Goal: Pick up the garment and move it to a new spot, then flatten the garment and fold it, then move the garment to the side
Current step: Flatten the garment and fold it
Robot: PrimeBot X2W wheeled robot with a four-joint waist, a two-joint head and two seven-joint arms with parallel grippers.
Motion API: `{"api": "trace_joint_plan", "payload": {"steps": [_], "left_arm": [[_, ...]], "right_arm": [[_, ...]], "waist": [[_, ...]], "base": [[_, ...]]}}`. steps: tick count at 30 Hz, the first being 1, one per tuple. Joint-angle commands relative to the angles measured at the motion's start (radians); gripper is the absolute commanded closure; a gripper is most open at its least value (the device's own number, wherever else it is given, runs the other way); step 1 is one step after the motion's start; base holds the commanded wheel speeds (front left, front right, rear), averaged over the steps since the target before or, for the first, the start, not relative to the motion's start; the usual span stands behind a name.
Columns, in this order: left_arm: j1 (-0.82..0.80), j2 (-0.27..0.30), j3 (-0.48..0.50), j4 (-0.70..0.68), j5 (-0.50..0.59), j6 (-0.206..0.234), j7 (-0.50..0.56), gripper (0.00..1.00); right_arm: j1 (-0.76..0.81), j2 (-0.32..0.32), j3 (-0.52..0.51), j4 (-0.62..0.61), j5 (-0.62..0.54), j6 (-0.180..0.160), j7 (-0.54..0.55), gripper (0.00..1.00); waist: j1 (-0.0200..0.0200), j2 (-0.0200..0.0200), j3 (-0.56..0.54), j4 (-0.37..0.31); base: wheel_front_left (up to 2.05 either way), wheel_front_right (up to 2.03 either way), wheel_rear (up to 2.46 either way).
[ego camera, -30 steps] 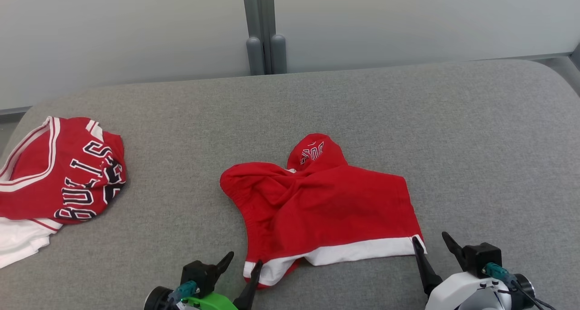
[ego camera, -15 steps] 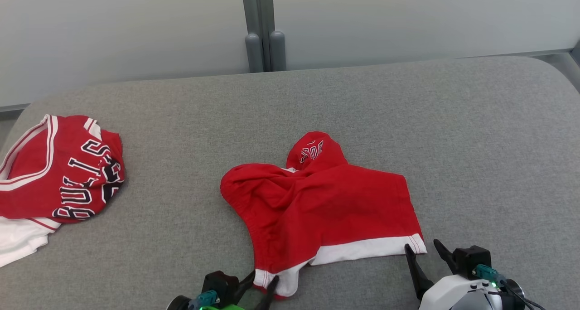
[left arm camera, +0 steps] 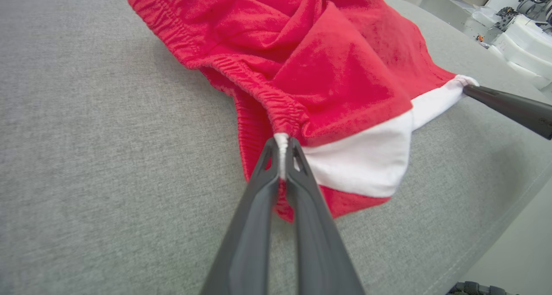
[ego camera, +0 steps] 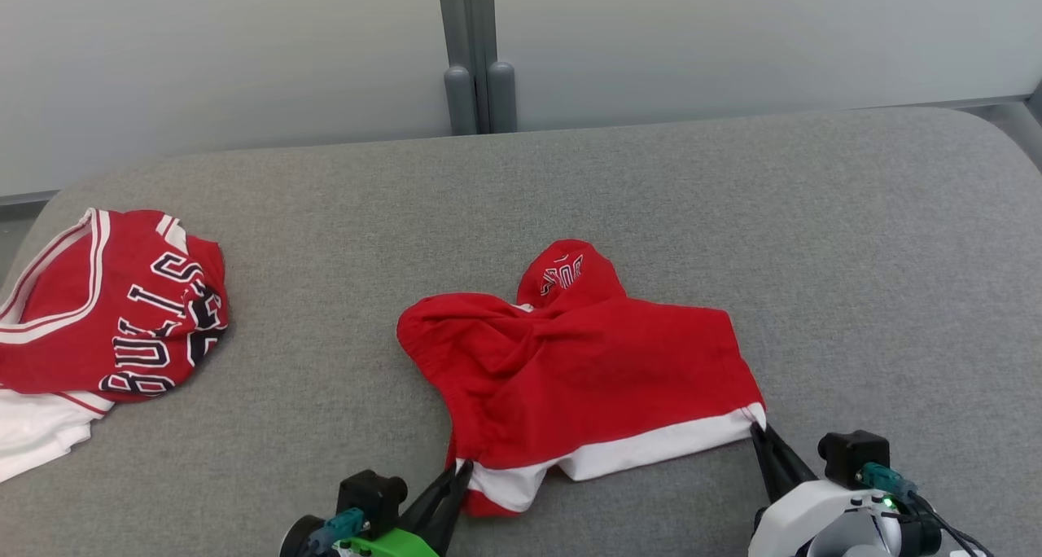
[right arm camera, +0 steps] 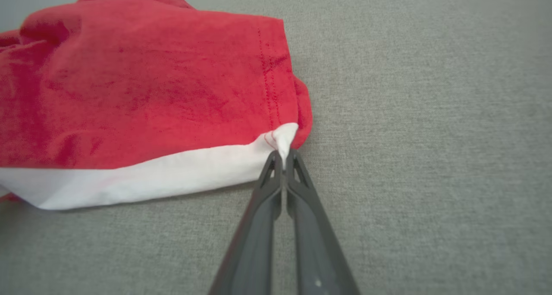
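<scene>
Lying rumpled at the near middle of a grey, finely woven padded surface (ego camera: 570, 174) is the red napped-cloth garment (ego camera: 586, 370), edged along its near side by a smooth white hem band. Its left side bunches into a gathered, ribbed elastic seam, and a rounded lobe with dark lettering rises at its far side. The left gripper (ego camera: 462, 469), with two long, dark, tapering fingers, has its jaws pressed together on the near-left corner, pinching a white fold where the gathered seam meets the band (left wrist view, (left arm camera: 282, 145)). The right gripper (ego camera: 757, 432) likewise has its jaws drawn tight on the pointed white near-right corner, which lifts slightly off the surface (right wrist view, (right arm camera: 282, 156)). A red jersey with white trim and dark block letters (ego camera: 114, 304) lies crumpled at the far left, well apart from the garment.
</scene>
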Motion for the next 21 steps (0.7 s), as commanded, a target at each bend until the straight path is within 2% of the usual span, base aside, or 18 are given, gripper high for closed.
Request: {"api": "trace_joint_plan", "payload": {"steps": [1,7,11,16,21], "left_arm": [[0.013,0.013,0.020,-0.020,0.017,-0.002,-0.001,1.00],[-0.013,0.035,0.102,-0.136,0.045,-0.002,-0.001,1.00],[-0.081,0.053,0.138,-0.198,0.047,-0.002,-0.001,1.00],[-0.258,0.091,0.116,-0.213,0.028,-0.002,-0.001,1.00],[-0.521,0.139,0.088,-0.171,-0.054,-0.002,0.015,1.00]], "right_arm": [[0.005,-0.003,-0.009,-0.025,0.015,-0.001,-0.003,1.00],[-0.014,-0.024,-0.015,-0.142,0.044,-0.001,-0.003,1.00],[-0.073,-0.045,0.019,-0.205,0.068,-0.001,-0.003,1.00],[-0.230,-0.074,0.071,-0.228,0.142,-0.001,-0.003,1.00],[-0.475,-0.116,0.138,-0.204,0.213,-0.001,0.006,1.00]], "waist": [[0.0000,0.0000,-0.002,-0.001],[0.0000,0.0000,0.003,-0.004],[0.0000,0.0000,0.018,-0.012],[0.0000,0.0000,0.065,-0.025],[0.0000,0.0000,0.158,-0.044]], "base": [[0.00,0.00,0.00],[0.00,0.00,0.00],[0.00,0.00,0.00],[0.00,0.00,0.00],[0.00,0.00,0.00]]}}
